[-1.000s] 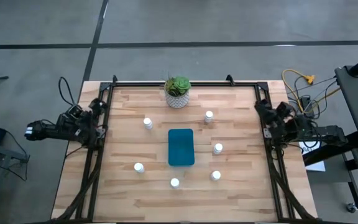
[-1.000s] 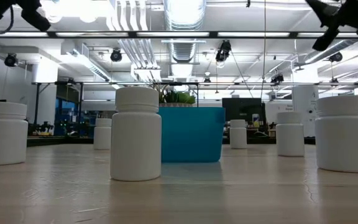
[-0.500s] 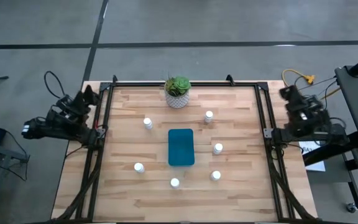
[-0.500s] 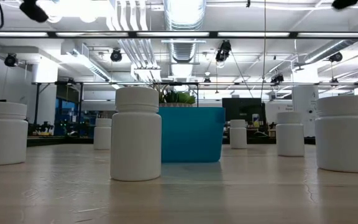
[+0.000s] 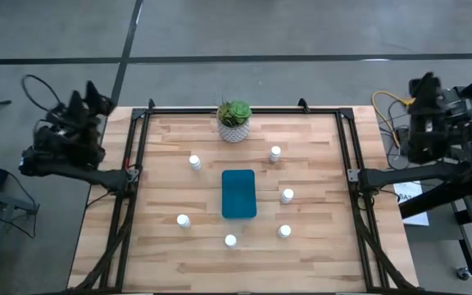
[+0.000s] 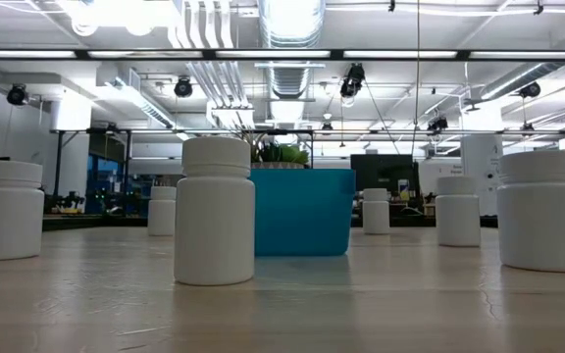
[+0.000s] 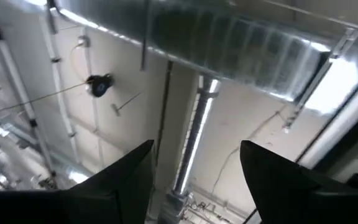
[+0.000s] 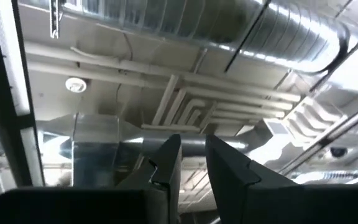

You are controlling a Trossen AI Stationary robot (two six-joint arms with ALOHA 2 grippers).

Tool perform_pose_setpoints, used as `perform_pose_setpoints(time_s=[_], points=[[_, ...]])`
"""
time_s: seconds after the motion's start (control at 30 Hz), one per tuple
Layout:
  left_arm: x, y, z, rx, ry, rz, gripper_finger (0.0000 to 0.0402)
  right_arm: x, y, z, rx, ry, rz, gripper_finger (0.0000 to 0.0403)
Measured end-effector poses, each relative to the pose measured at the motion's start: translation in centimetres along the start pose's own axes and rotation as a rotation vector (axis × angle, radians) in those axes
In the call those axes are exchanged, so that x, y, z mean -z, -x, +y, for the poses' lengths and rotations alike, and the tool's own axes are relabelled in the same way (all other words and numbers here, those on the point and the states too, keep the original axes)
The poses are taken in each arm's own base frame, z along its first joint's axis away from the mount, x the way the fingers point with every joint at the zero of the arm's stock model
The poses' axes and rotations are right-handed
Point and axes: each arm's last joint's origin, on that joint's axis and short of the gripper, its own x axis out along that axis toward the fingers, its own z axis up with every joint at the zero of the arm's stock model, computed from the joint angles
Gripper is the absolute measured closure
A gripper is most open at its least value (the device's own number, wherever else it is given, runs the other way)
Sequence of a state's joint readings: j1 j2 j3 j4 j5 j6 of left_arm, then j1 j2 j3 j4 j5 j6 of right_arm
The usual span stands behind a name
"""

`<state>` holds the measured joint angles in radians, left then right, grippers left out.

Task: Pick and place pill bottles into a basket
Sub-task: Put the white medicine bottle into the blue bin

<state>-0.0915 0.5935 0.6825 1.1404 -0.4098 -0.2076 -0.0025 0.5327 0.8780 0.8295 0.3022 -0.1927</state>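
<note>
With the table centre as the dial, the left gripper (image 5: 88,98) sits off the table at 10 o'clock, aimed at the ceiling, fingers (image 7: 120,180) set wide apart and holding nothing. Six pill bottles ring the basket (image 5: 238,193): at 8 o'clock (image 5: 183,220), 10 o'clock (image 5: 194,161), 6 o'clock (image 5: 230,240), 1 o'clock (image 5: 275,152), 3 o'clock (image 5: 288,195) and 5 o'clock (image 5: 284,232). None is in the basket. The right gripper (image 5: 427,86) is off the table at 2 o'clock, fingers (image 8: 166,165) only slightly parted, empty. For a clean first pick, each arm should probably take its nearest bottle from above. Bottles stand well apart; keep clear of the plant pot (image 5: 234,120) at 12 o'clock and the table's frame rails (image 5: 344,139).
</note>
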Motion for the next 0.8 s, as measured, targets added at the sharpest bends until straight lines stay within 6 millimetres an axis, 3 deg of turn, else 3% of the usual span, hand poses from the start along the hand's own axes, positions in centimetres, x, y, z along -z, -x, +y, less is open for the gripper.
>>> perform_pose_setpoints(time_s=[0.2,0.5,0.67,0.8], points=[[-1.0,-4.6,-2.8,0.196,-0.146,0.028,0.0183,-0.6,-4.7,1.6,-0.087,0.047,0.092,0.0335],[-0.6,-10.8,-5.6,0.160,-0.364,0.457,0.0183,0.2,-10.2,3.9,-0.266,0.095,0.345,0.0335],[-0.9,-12.9,-6.5,0.177,-0.487,0.551,0.0183,1.2,-11.9,4.6,-0.311,0.162,0.523,0.0335],[-0.8,-13.4,-6.7,0.189,-0.576,0.668,0.0183,2.2,-12.8,5.1,-0.337,0.193,0.645,0.0335]])
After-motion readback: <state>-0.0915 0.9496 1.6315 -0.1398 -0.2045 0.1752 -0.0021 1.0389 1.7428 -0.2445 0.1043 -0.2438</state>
